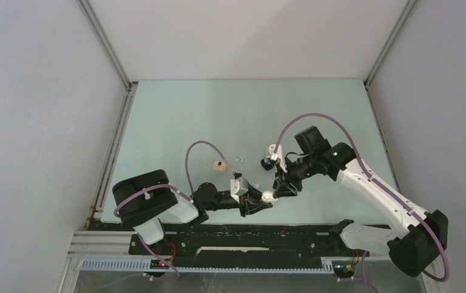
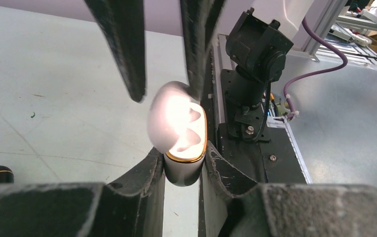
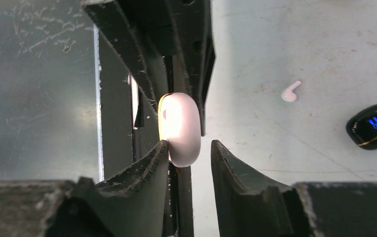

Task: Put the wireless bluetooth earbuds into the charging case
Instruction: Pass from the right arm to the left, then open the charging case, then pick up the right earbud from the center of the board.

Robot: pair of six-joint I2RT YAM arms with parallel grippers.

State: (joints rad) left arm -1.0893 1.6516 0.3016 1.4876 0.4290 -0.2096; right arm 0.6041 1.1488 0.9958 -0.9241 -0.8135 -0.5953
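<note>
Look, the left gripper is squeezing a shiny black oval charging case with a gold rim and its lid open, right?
Not black. The oval plastic charging case with the gold rim, pinched in the left gripper with its lid open, is shiny white. The left wrist view shows it.

The left black arm lies low, reaching sideways to the glossy white oval charging case with a gold rim. Its left black two-finger gripper clamps the case's lower half, one finger pressed to each side. The right white-and-black arm bends sharply at the elbow (folding back toward its partner) and meets the case from the opposite side. The right black two-finger gripper stands spread astride the case's lid, one finger touching it, the other just beside it.
</note>
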